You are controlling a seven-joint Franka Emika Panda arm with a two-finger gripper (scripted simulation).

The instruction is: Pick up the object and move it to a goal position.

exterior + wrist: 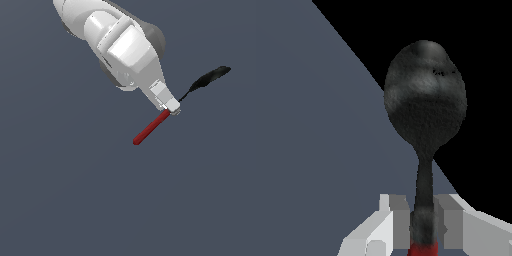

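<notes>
Exterior view: gripper (170, 107) has the spoon (150, 129) pinched where the red handle meets the thin black neck; the handle sticks out toward the view's lower left, the neck and black head (212, 77) toward its upper right. No shadow or contact cue shows under the spoon, so whether it is lifted clear of the grey counter (75, 200) cannot be told here. No goal marker visible. Risk, as I judge it: the grasp sits near the spoon's middle on a narrow, round section, so the long ends could lever it around in the jaws during a fast move or a wrist turn. Wrist view: jaws closed in on the spoon (425, 150), fingers (398, 220) flanking the neck just above the red end, head (425, 100) pointing away from the camera. Contact patch looks small; a slip along the neck, or a roll about its axis, seems the likeliest failure, ending in a drop short of goal.
</notes>
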